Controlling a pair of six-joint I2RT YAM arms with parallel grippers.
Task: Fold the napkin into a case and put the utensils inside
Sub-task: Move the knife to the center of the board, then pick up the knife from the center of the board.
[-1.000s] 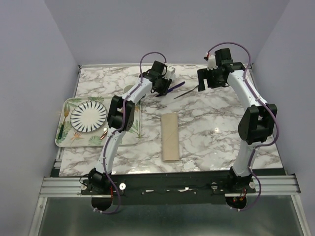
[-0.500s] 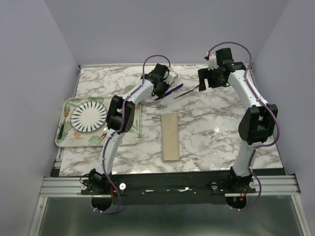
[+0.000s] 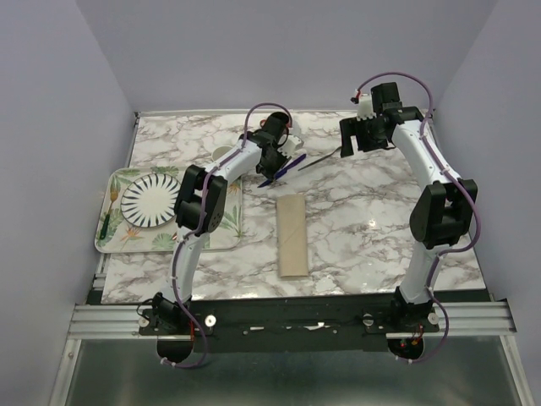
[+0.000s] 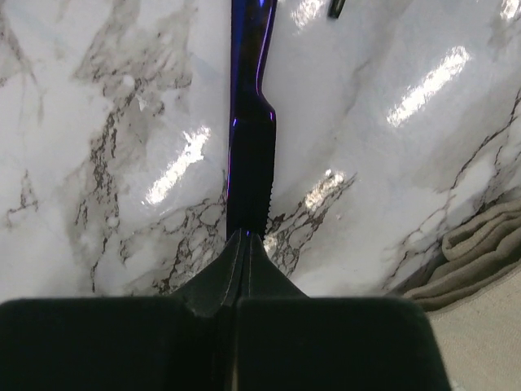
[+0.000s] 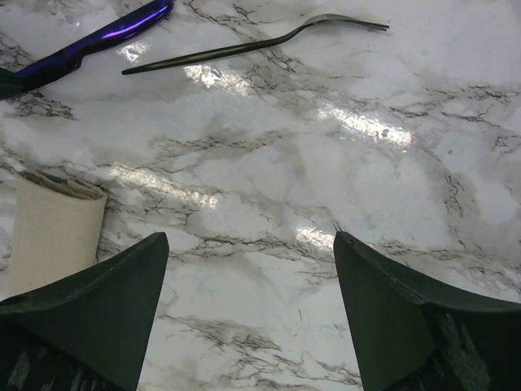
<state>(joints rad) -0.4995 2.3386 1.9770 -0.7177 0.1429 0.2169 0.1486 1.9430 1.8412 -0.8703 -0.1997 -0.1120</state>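
The beige napkin is folded into a narrow case (image 3: 292, 237) lying at mid-table; its open end shows in the left wrist view (image 4: 480, 244) and the right wrist view (image 5: 53, 232). My left gripper (image 3: 275, 159) is shut on the blade of the dark purple knife (image 3: 285, 168), whose handle points away from the pinched jaws (image 4: 248, 122). The silver fork (image 3: 323, 158) lies on the marble just beyond the knife (image 5: 252, 45). My right gripper (image 3: 348, 145) is open and empty above bare marble near the fork (image 5: 251, 240). The knife also shows at top left of the right wrist view (image 5: 89, 45).
A leaf-printed tray (image 3: 114, 241) at the left holds a striped plate (image 3: 150, 199). Purple walls close in the table on the left, back and right.
My left gripper has carried the purple knife a little nearer and leftward, away from the fork, and the knife has turned. The right arm has stayed still.
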